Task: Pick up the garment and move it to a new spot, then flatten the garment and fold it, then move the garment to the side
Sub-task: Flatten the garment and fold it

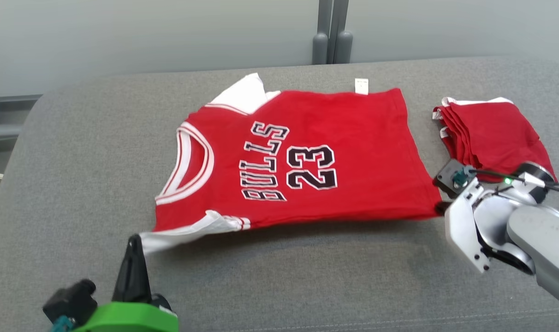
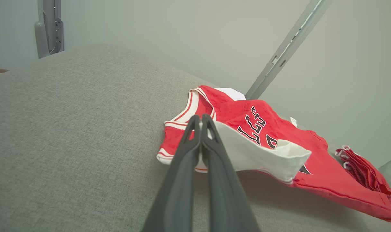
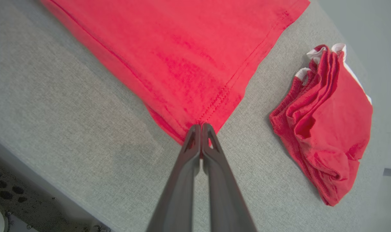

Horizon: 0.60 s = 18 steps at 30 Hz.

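The garment [image 1: 307, 161] is a red jersey with "BULLS 23" on it, spread across the grey padded table [image 1: 76, 184], neck to the left. My left gripper [image 1: 134, 240] is shut on its near white-trimmed shoulder corner; the left wrist view has that gripper [image 2: 200, 120] pinching the garment [image 2: 266, 129] at its white fabric. My right gripper [image 1: 441, 207] is shut on the near hem corner, and the right wrist view shows its tips [image 3: 201, 126] closed on the red garment [image 3: 182, 48] there. The near edge hangs slightly raised between the two, with a shadow under it.
A stack of folded red clothes [image 1: 491, 133] lies at the table's right end, close to my right wrist, and also appears as the stack [image 3: 327, 122]. A grey metal post [image 1: 332, 41] stands behind the table. Bare table lies to the left and front.
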{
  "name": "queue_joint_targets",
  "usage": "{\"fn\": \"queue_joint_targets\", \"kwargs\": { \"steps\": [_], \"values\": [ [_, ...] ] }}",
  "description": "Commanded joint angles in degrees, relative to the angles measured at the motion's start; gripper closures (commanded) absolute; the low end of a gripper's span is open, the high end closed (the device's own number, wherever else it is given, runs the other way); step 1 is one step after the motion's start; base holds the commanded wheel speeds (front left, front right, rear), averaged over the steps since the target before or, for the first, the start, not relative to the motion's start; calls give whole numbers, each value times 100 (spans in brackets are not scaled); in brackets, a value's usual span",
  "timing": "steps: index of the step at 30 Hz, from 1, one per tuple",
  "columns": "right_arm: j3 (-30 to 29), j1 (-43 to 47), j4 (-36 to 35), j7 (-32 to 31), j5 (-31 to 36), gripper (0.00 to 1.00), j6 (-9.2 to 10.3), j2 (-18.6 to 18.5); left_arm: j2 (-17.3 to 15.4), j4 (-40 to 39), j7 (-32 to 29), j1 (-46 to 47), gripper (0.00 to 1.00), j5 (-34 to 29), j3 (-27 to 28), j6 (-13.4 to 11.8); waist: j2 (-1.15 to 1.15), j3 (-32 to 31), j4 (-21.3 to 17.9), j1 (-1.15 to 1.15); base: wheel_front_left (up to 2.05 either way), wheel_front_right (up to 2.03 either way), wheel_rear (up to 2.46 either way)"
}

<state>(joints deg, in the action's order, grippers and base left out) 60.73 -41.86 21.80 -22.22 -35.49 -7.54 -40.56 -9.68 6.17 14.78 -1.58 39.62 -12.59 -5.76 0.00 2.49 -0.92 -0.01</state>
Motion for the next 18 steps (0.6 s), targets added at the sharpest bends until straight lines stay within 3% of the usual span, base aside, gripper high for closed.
{"fn": "queue_joint_targets", "kwargs": {
  "steps": [1,8,18],
  "values": [
    [-73,227,-81,-93,-49,100,11,-63,21,-8,38,-184,100,-14,-20,-28,0,-99,16,1,0,0,0],
    [-658,991,-344,-388,-112,100,11,-153,-31,-83,34,-674,100,-147,-124,-184,0,-195,39,1,0,0,0],
    [-1894,2298,-922,-675,187,100,11,15,-295,-455,-153,-1138,100,-322,-254,-317,0,-159,-35,1,0,0,0]
  ]
}}
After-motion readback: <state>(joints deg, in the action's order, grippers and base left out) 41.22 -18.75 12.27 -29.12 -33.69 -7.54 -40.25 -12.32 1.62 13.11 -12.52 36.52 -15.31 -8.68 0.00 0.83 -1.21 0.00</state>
